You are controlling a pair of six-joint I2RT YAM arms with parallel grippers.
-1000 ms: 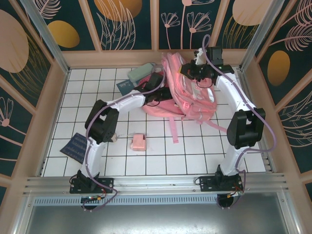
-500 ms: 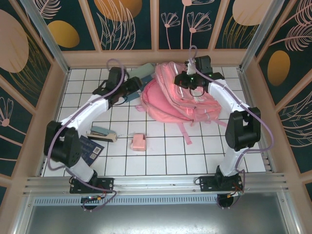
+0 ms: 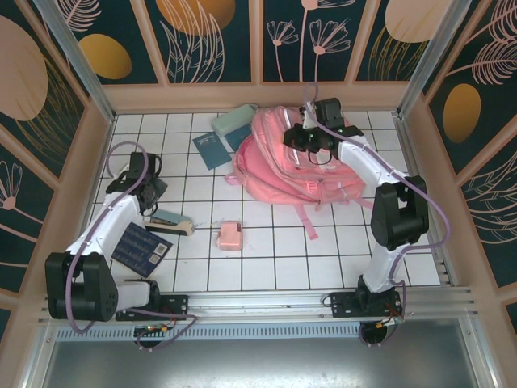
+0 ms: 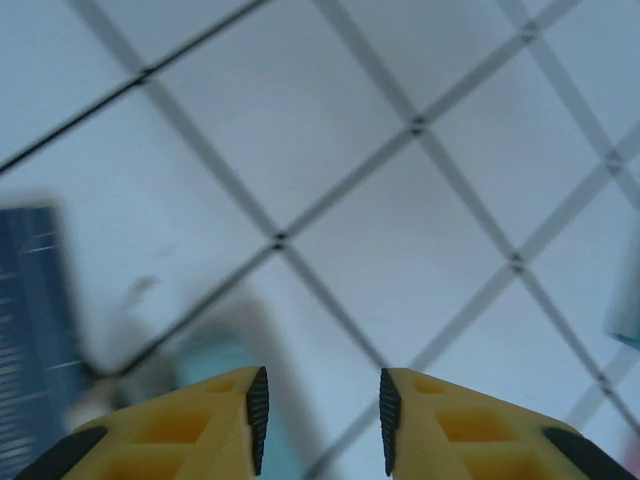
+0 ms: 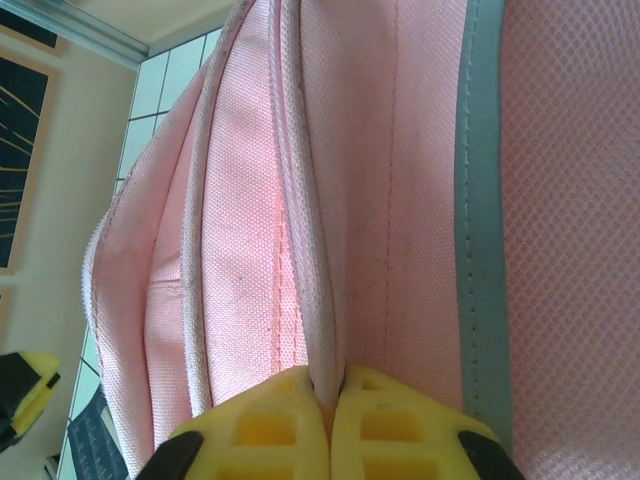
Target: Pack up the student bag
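Clearly the largest thing on the table, the student bag lies slumped at the far centre-right, close to the back wall, with a pink strap trailing toward the near edge. The right gripper sits on its upper part with its jaws pressed together on a raised fold of the pink fabric beside a pale reflective strip. The bag's opening and pink inside are visible on its left side.

Just left of the bag lie a blue booklet and a grey-green pouch. A small pink box sits apart, nearer the front.

Well to the left, the left gripper hangs over bare tile with its jaws apart and nothing between them. Its wrist view is blurred: a teal object shows below it as a smear, and a dark blue slab is cut off at the frame's edge.

The tiled table is white with dark grid lines. Walls of dark panels painted with flowers and orange ovals, framed in pale wood, enclose it, and a metal rail runs along the near edge.
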